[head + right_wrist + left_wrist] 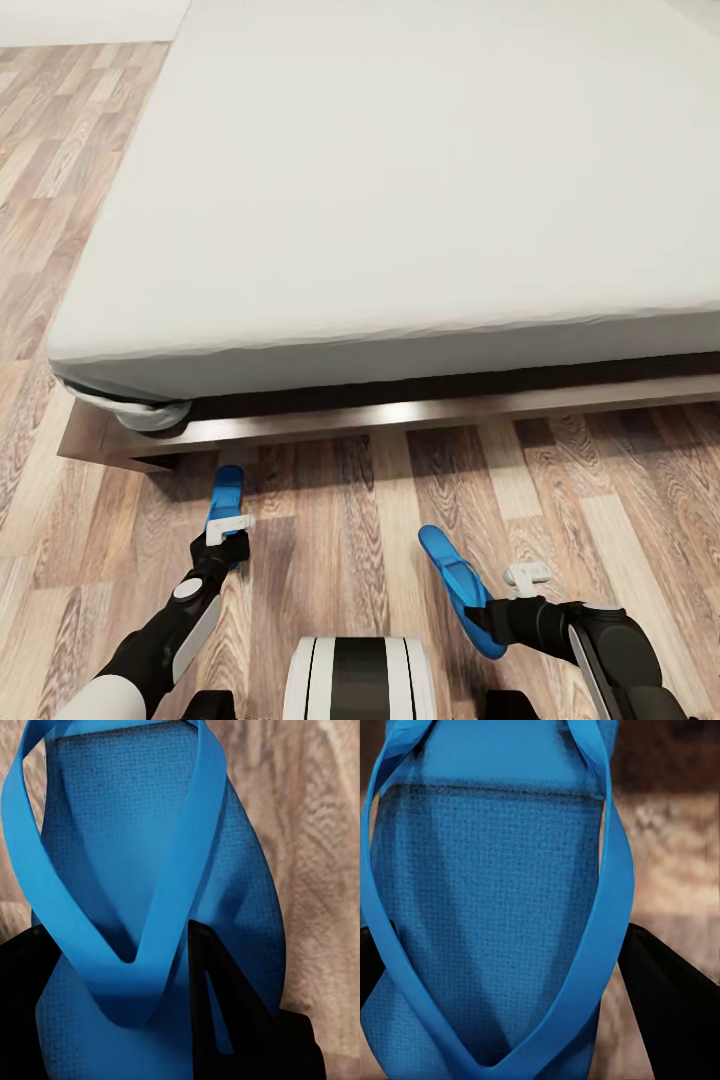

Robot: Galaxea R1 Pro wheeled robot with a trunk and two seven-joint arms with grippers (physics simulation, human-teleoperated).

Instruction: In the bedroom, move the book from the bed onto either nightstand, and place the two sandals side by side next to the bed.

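Two blue flip-flop sandals are in my grippers over the wood floor in front of the bed (400, 200). My left gripper (228, 545) is shut on the toe end of one sandal (225, 500), whose heel points toward the bed frame (400, 415). In the left wrist view that sandal (495, 907) sits between dark fingers (675, 1012). My right gripper (488, 615) is shut on the other sandal (455, 580), which is tilted and angled to the left. In the right wrist view a finger (225, 1005) presses on its sole (135, 870). The book and the nightstand are out of view.
The off-white mattress takes up the upper part of the head view, with its near left corner (130, 410) above the dark frame. Wood plank floor (350, 520) runs between the frame and my base (360, 680), and continues left of the bed.
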